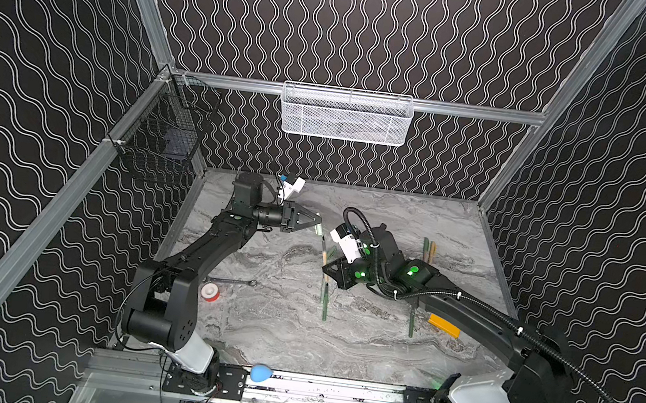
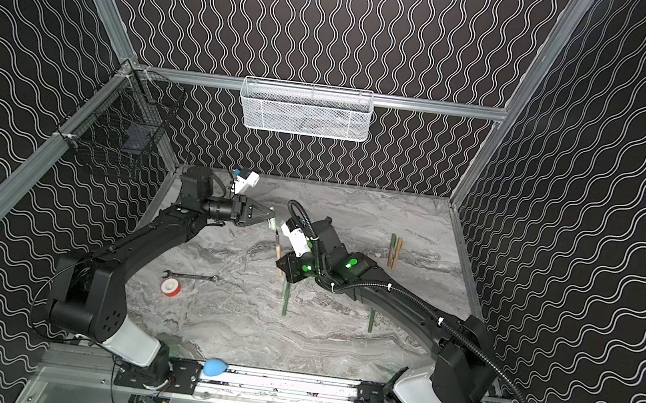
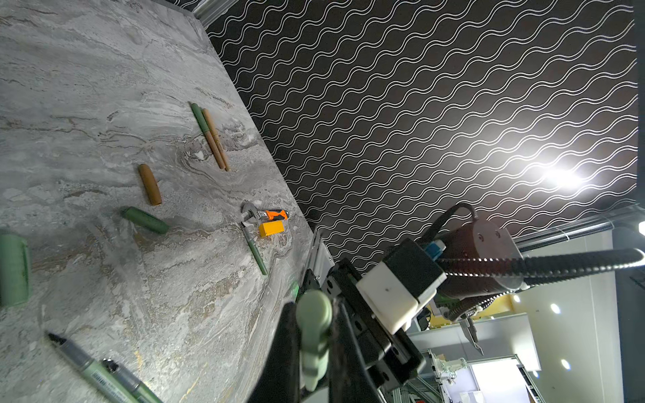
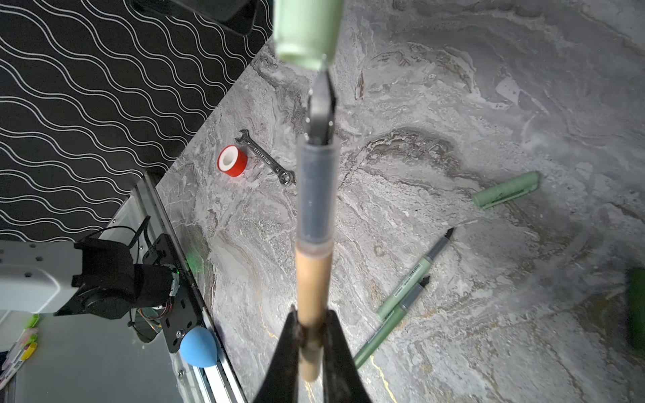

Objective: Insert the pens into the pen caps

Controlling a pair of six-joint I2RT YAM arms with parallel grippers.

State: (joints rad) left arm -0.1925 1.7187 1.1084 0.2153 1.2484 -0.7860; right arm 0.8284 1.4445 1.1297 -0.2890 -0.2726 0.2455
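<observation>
My left gripper [image 3: 314, 349] is shut on a pale green pen cap [image 3: 314, 324], seen in both top views [image 1: 318, 230] [image 2: 272, 225] above the table's middle. My right gripper [image 4: 310, 335] is shut on a tan pen [image 4: 314, 272] whose dark tip points at that cap's [image 4: 307, 31] open end, right at its rim. Two uncapped green pens [image 4: 415, 275] lie side by side on the table. A pale green cap [image 4: 506, 190], a tan cap [image 3: 150, 184] and a dark green cap [image 3: 145, 219] lie loose. Two more pens [image 1: 428, 251] lie together at the back right.
A silver wrench [image 1: 234, 281] and a red and white tape roll [image 1: 210, 292] lie at the front left. A yellow block sits under the right arm. A white basket [image 1: 345, 115] hangs on the back wall and a black wire basket [image 1: 161, 136] on the left.
</observation>
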